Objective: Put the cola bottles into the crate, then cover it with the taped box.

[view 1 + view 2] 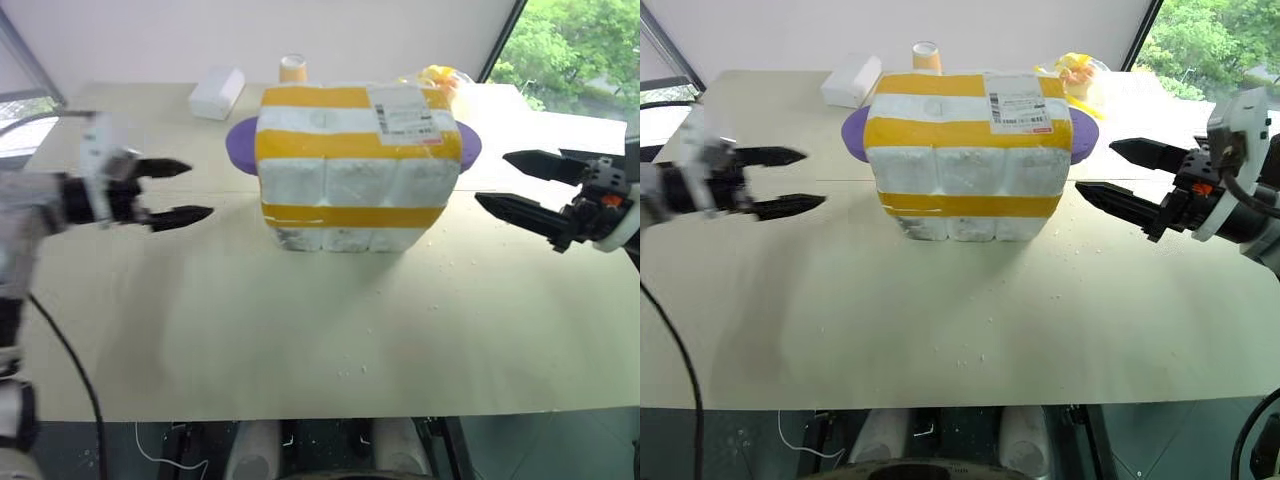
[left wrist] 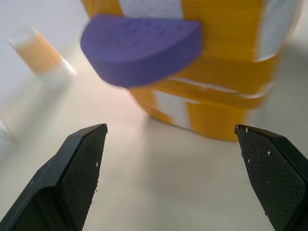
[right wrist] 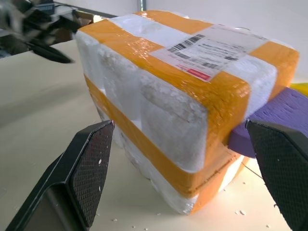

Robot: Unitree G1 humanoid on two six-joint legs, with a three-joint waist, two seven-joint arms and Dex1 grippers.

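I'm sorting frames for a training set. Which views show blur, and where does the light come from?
Left wrist view: purple tab and cup soft, as if out of focus. Left eye view: left tool slightly smeared; bright window at the back right, shadows falling toward the camera. Right wrist view: taped box sharp.

Taped box (image 3: 159, 96): white styrofoam, grainy and pebbled where bare; wide yellow tape bands glossy, slightly wrinkled at edges. Shipping label (image 3: 211, 48): smooth white paper, printed barcode. Purple handles (image 2: 139, 48): matt foam, finely textured face. Desk (image 1: 300, 330): matt beige sheet, smooth, scattered with small white foam crumbs. Fingers (image 3: 91, 168) of the right gripper: black, matt, fine cross-hatched grip pattern on inner pads, flecked with white specks. Small plain box (image 1: 217, 92): white, matt.
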